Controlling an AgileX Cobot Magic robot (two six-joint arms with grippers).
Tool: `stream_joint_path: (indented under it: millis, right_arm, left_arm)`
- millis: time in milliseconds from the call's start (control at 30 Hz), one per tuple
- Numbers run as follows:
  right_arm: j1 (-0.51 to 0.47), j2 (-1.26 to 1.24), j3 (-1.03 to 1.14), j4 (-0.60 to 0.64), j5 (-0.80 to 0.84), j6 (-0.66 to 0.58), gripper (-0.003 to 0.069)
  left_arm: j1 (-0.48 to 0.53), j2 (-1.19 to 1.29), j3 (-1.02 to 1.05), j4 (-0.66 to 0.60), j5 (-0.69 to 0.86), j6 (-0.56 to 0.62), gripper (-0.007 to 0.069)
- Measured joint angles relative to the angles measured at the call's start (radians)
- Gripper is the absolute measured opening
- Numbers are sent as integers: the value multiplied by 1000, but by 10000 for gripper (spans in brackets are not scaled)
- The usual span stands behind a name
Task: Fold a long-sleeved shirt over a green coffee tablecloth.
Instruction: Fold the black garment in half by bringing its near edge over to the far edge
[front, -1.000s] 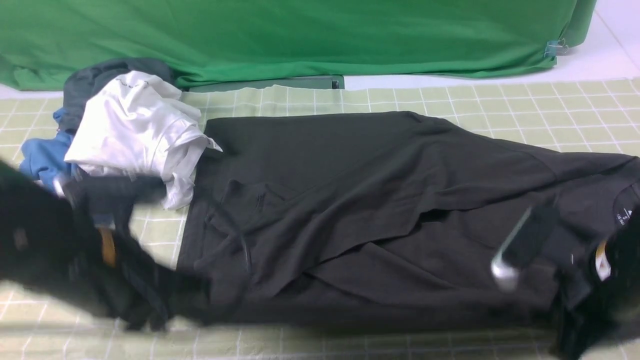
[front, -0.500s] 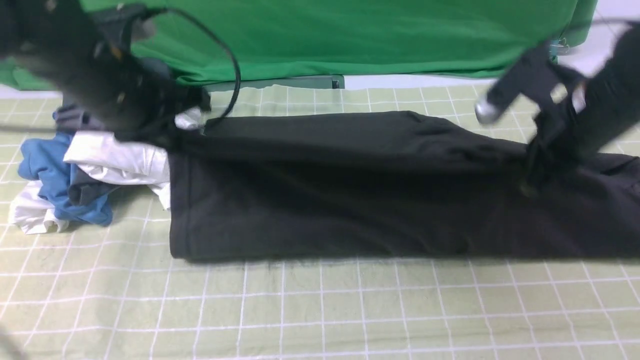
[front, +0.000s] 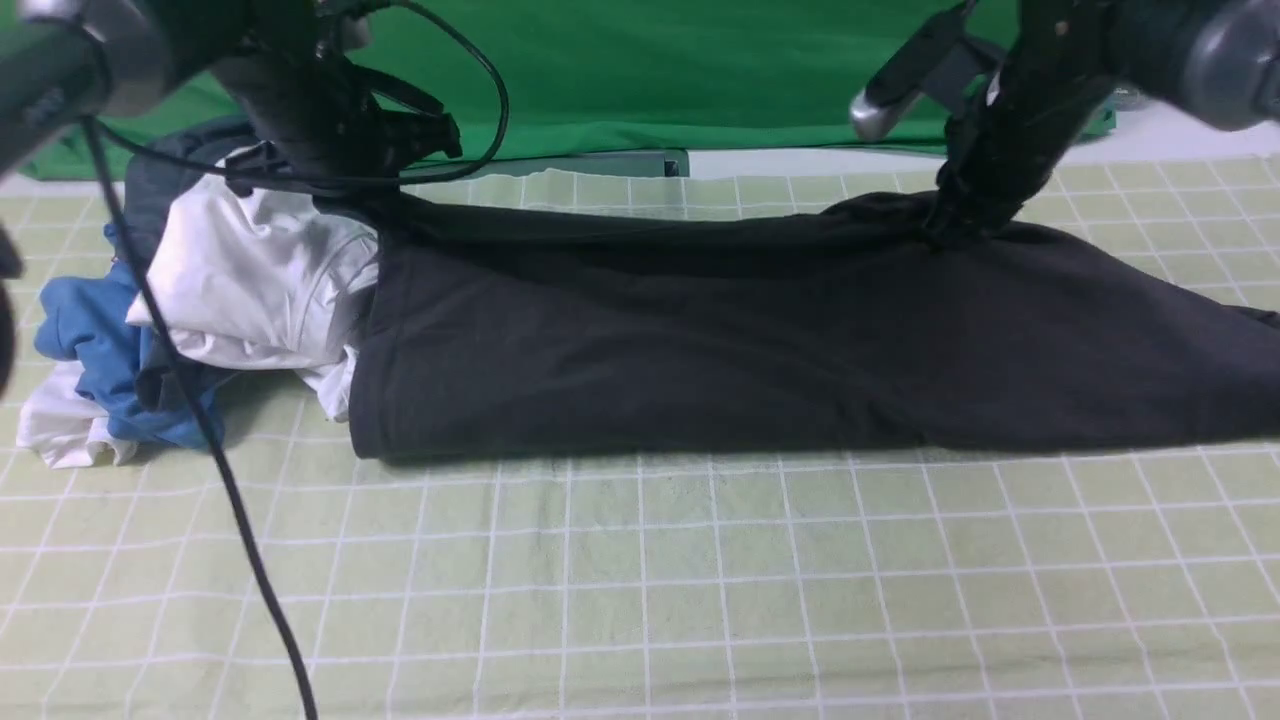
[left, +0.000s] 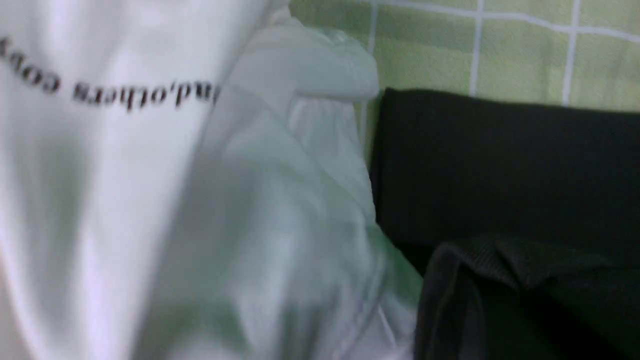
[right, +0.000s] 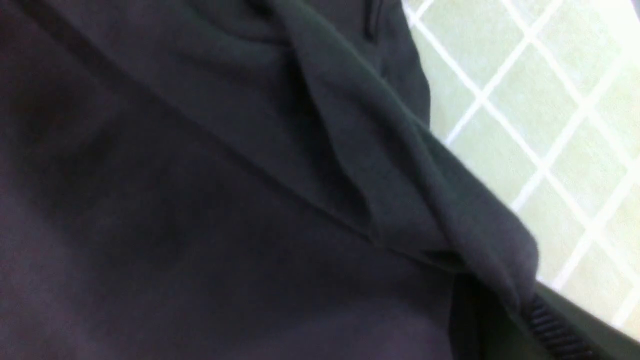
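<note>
A black long-sleeved shirt (front: 700, 340) lies folded lengthwise into a wide band across the middle of the green coffee tablecloth (front: 640, 580), a pale yellow-green cloth crossed by thin white lines that covers the counter. The shirt's near edge rests flat on the cloth, while its far edge rises to two raised points, one at each arm. The left claw (front: 385, 200) sits at the shirt's far left corner, closed tight and pinching the black fabric there. The right claw (front: 947, 225) sits farther along the far edge, towards the right, also closed tight on a peak of fabric that tents up beneath it. Past that peak the shirt slopes down and runs out of the picture on the right. The left wrist view, which is blurred, shows the black shirt (left: 500, 165) beside pale fabric, with a strip of the gridded cloth (left: 425, 55) beyond; the right wrist view shows folds of the shirt (right: 200, 200) over the grid (right: 525, 100), with the claw's ribbed fingertip at the lower right edge. Touching the shirt's left end is a heap of other clothes: a white garment (front: 260, 290) with dark printed lettering, a blue garment (front: 90, 340) beneath it, and a grey garment (front: 180, 170) behind. A black cable (front: 200, 430) hangs down across the left side. A plain deep green fabric (front: 650, 70) drapes along the back.
</note>
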Motion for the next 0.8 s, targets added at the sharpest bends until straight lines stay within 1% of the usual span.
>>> stream_joint_path:
  millis: [33, 133, 233, 300, 333, 367, 467, 533, 600, 633, 667, 700, 767, 800]
  right_arm:
    - [0, 49, -39, 0, -2, 1, 27]
    - [0, 95, -63, -3, -33, 13, 28]
    - [-2, 124, -67, -4, -85, 57, 49]
    - [-2, 127, -68, -4, -121, 93, 85]
    - [-2, 127, -70, -5, -150, 109, 116]
    - [-2, 127, -70, -5, -153, 111, 122]
    - [-2, 127, -76, -7, -183, 130, 243]
    - [-2, 126, -76, -15, -173, 133, 293]
    - [-2, 118, -76, -24, -150, 133, 316]
    - [-2, 104, -76, -26, -131, 140, 321]
    - [-3, 101, -76, -27, -131, 141, 321]
    - [-2, 70, -76, -29, -111, 164, 309]
    - [-2, 28, -76, -29, -96, 192, 268]
    - [-2, 23, -76, -29, -94, 192, 261]
  left_arm:
    - [1, 34, -28, 1, 0, 0, 19]
    - [2, 64, -50, 1, -16, 0, 21]
    - [2, 74, -54, 3, -56, -4, 28]
    - [2, 74, -56, 3, -81, -14, 46]
    - [2, 74, -57, 11, -98, -37, 71]
    - [2, 74, -57, 11, -100, -40, 71]
    - [2, 74, -58, 57, -111, -115, 156]
    - [2, 74, -60, 88, -107, -132, 205]
    - [3, 74, -71, 117, -83, -135, 244]
    - [4, 74, -85, 141, -57, -135, 272]
    - [4, 74, -91, 144, -53, -135, 276]
    - [6, 74, -124, 170, -12, -139, 293]
    - [6, 74, -171, 179, 44, -139, 296]
    - [6, 74, -177, 177, 57, -139, 295]
